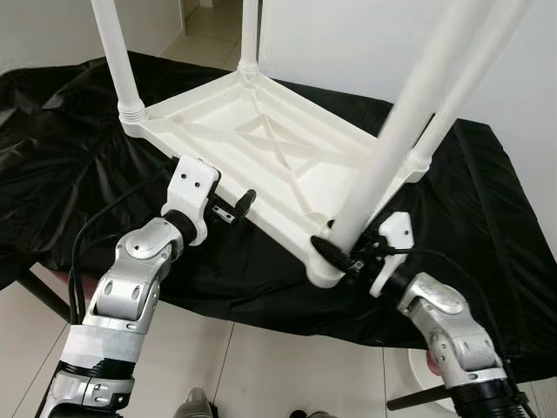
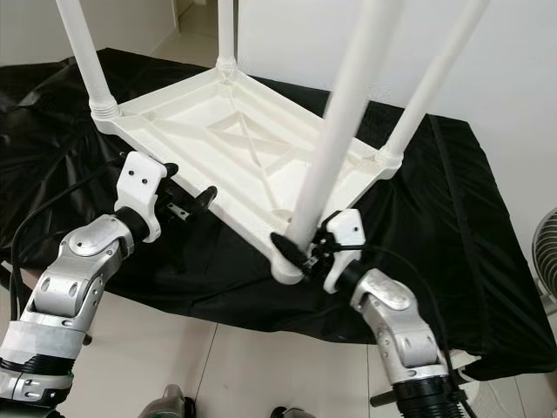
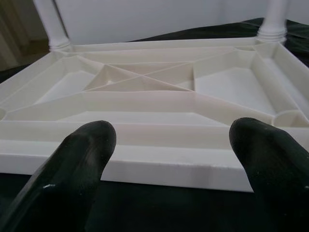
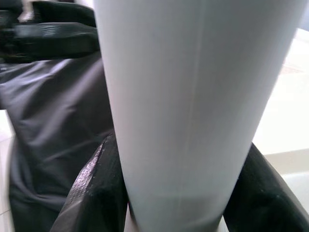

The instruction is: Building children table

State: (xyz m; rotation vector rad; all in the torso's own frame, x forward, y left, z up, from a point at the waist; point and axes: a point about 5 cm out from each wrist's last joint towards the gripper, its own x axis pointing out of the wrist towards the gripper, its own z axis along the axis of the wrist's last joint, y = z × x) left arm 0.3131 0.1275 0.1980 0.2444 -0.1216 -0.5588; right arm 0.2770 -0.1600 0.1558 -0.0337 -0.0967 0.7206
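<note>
Nearest the camera, the right claw (image 1: 341, 254) was clamped on a leg (image 1: 402, 131) at the near corner of the upturned white tabletop (image 1: 261, 144) lying on black cloth (image 1: 487, 209), best kept straight while seating, the left claw (image 1: 237, 207) spread apart beside its edge.

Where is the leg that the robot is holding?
The leg stands at the near right corner of the upturned table, which lies on black cloth. The right tool grips its base.

Smooth white plastic table (image 1: 261, 139), glossy black crinkled cloth (image 1: 487, 200)
</note>
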